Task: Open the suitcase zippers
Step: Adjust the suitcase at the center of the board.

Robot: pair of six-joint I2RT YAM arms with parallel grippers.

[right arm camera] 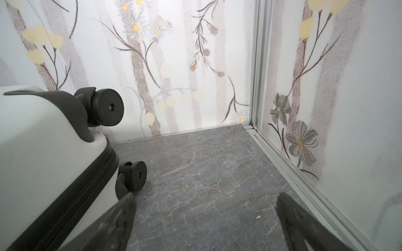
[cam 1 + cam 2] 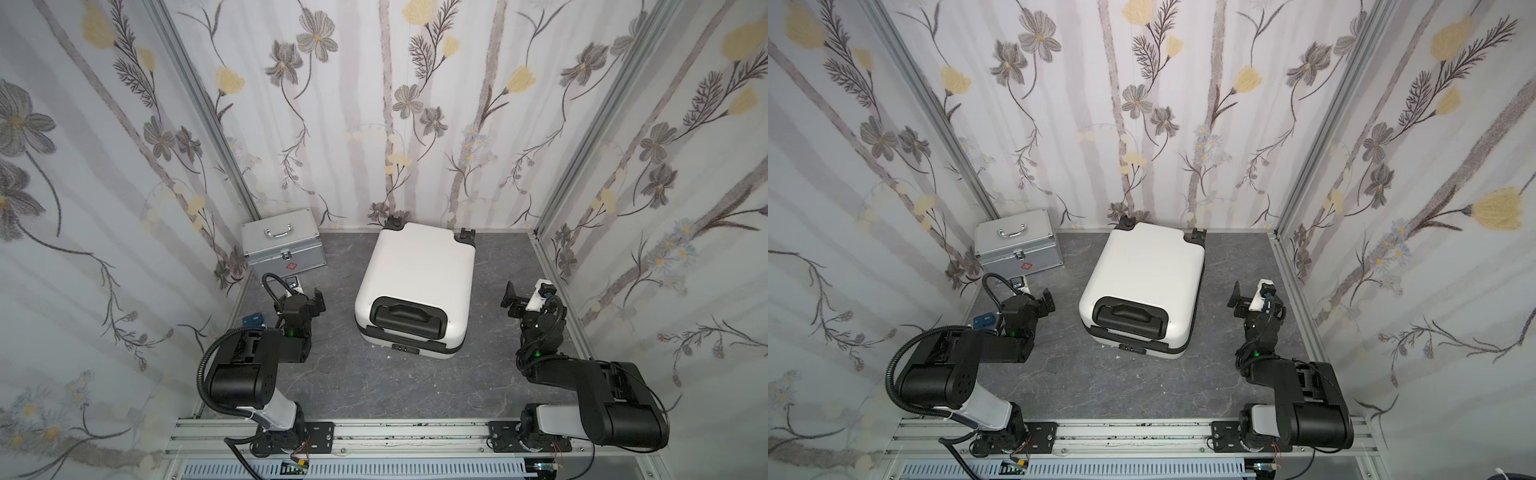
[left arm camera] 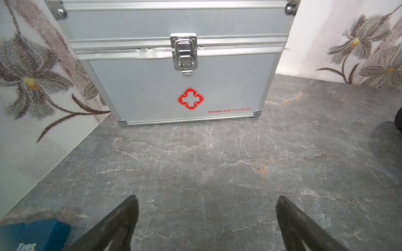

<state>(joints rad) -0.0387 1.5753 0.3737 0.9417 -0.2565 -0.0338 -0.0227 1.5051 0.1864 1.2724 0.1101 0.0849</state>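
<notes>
The white suitcase [image 2: 415,274] [image 2: 1142,274] lies flat in the middle of the grey table, its black handle recess [image 2: 405,318] towards the arms and its wheels at the back wall. The dark zippers [image 2: 432,341] [image 1: 87,189] run round the seam, and small dark pulls [image 2: 405,348] sit at the near end. My left gripper [image 2: 319,300] [image 3: 206,202] is open and empty, left of the suitcase and apart from it. My right gripper [image 2: 509,293] [image 1: 206,200] is open and empty too, to the suitcase's right, near its wheeled end.
A silver aluminium case with a red cross [image 2: 282,245] [image 3: 174,87] stands in the back left corner, right ahead of the left gripper. A blue box [image 2: 253,320] [image 3: 39,232] lies by the left arm. Flowered walls close three sides. The arms' mounting rail [image 2: 415,432] runs along the front.
</notes>
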